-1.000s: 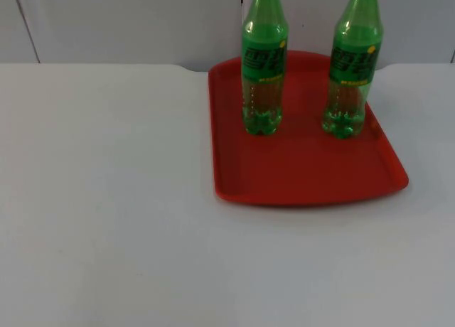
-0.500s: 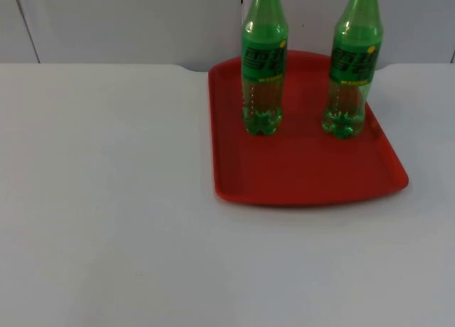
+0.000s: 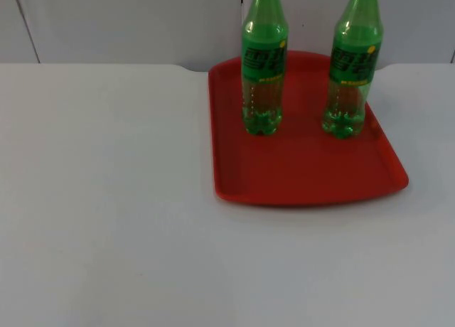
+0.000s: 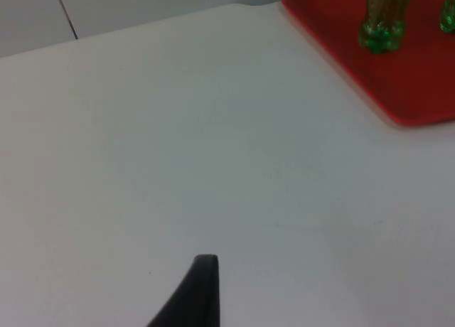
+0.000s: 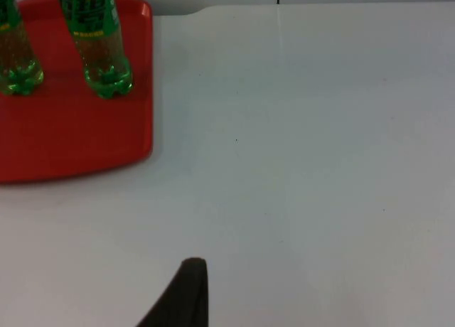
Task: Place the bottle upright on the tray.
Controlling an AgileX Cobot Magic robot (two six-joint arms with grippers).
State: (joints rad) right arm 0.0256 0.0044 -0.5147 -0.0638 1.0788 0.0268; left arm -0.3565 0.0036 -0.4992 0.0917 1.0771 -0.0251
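**Two green bottles stood up on the red tray**

Two green bottles were on the red tray [image 3: 306, 167]. The left bottle [image 3: 263, 64] and the right bottle [image 3: 352, 67] both stood straight up, tops pointing to the ceiling. They were near the far side of the tray, close to the grey wall [image 3: 128, 21]. They stood apart, not touching. The near half of the tray was bare red. No bottle lay on the white table [image 3: 106, 199].

In the left wrist view, one black fingertip of the left gripper [image 4: 195, 291] hung over the table, with the tray and left bottle far off ahead and to one side. In the right wrist view, one fingertip of the right gripper [image 5: 181, 291] was over the table too, well away from the tray's edge. Just one tip of each showed, so I cannot tell if the fingers were apart or together. Both arms looked to be waiting.

I think the job was done. There was lots of open table in front of the tray and on both sides.
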